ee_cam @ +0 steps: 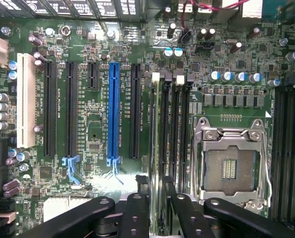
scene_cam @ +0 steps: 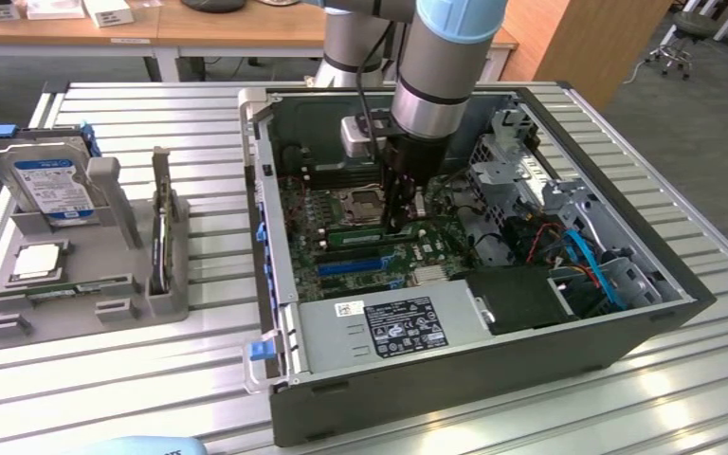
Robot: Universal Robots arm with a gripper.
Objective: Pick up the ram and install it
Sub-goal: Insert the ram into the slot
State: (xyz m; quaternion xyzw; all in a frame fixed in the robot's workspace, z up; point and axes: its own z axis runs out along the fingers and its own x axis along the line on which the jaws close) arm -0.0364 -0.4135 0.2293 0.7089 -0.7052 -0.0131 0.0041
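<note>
1 ram point(ee_cam: 159, 144) sits in its slot beneath the opened, empty end effector point(ee_cam: 157, 198).

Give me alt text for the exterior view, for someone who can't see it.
A robot arm reaches down into an open computer case, its claw just above the green motherboard beside the empty CPU socket. On the exterior view's left, a grey tray holds a blue-labelled hard drive.

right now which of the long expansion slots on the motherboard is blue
The blue slot, standing between black slots; one slot at the far edge is white.
</note>
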